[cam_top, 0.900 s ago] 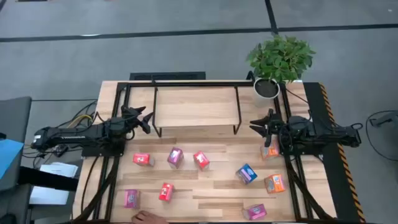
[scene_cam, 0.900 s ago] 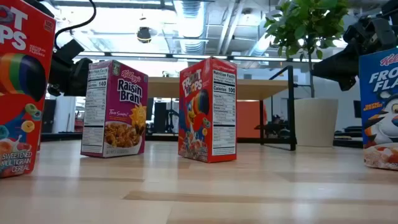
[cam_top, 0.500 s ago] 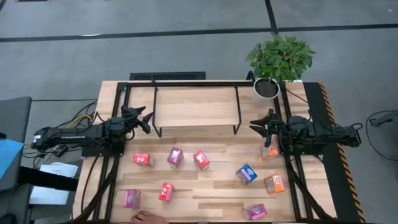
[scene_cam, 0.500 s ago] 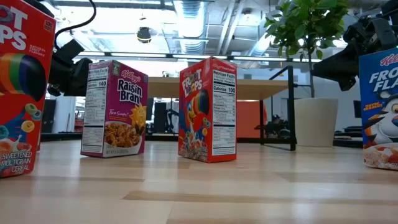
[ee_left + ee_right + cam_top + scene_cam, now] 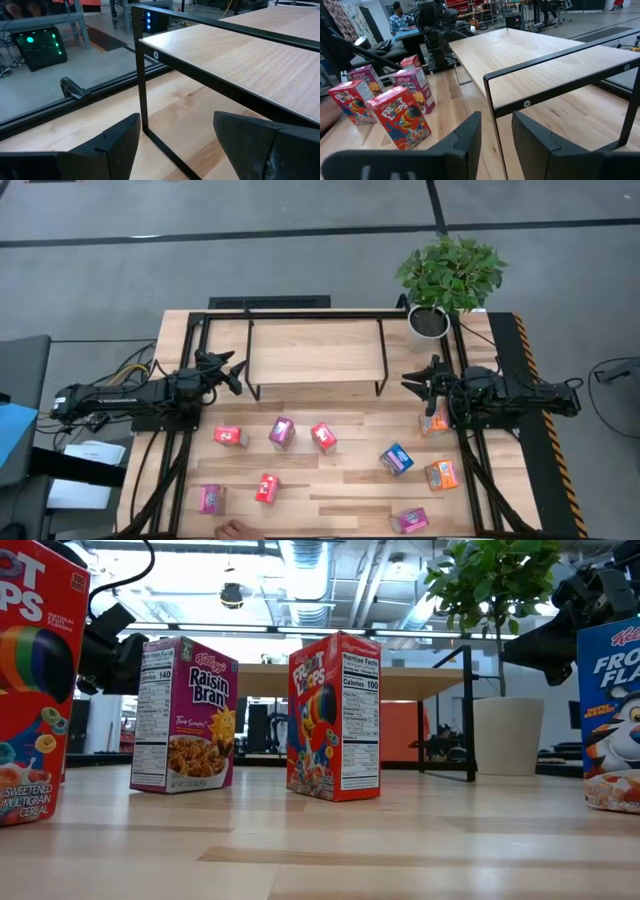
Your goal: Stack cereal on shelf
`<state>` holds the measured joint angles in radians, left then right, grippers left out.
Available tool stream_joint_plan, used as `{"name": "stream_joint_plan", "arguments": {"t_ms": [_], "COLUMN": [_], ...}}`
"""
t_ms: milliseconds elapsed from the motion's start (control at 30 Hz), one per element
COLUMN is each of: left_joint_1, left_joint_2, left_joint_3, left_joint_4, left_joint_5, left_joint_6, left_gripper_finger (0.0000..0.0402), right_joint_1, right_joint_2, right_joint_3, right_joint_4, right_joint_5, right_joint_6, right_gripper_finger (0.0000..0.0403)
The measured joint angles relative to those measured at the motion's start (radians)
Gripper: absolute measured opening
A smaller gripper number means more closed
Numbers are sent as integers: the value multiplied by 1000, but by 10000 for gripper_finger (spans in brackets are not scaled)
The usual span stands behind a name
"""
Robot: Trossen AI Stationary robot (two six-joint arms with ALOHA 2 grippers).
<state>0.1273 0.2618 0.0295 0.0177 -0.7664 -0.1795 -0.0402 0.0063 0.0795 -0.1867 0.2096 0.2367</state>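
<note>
The shelf (image 5: pixel 315 350), a black tube rack with a light board, stands at the table's far middle. Several small cereal boxes stand on the near half of the table: red ones (image 5: pixel 229 437) (image 5: pixel 323 437) (image 5: pixel 266 488), magenta ones (image 5: pixel 282 432) (image 5: pixel 210 498) (image 5: pixel 410 520), and orange-and-blue ones (image 5: pixel 396 459) (image 5: pixel 441 474) (image 5: pixel 433 423). My left gripper (image 5: pixel 237 370) hovers open by the shelf's left near leg (image 5: pixel 141 85). My right gripper (image 5: pixel 408 380) hovers open by the shelf's right near leg (image 5: pixel 492 110). Neither touches anything.
A potted plant (image 5: pixel 447 280) stands at the far right corner, beside the shelf. A person's hand (image 5: pixel 235 529) rests at the table's near edge. In the low view, a magenta box (image 5: pixel 185 715) and a red box (image 5: pixel 333 715) stand upright in front of the shelf (image 5: pixel 400 680).
</note>
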Motion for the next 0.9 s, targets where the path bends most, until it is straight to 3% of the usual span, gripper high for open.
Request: {"name": "stream_joint_plan", "arguments": {"t_ms": [900], "left_joint_1": [1], "left_joint_2": [0], "left_joint_3": [0], "left_joint_4": [5], "left_joint_5": [11], "left_joint_6": [9], "left_gripper_finger": [244], "right_joint_1": [0], "right_joint_2": [0], "right_joint_3": [0], "right_joint_4": [0], "right_joint_5": [0], "right_joint_6": [0], "right_gripper_finger": [133]}}
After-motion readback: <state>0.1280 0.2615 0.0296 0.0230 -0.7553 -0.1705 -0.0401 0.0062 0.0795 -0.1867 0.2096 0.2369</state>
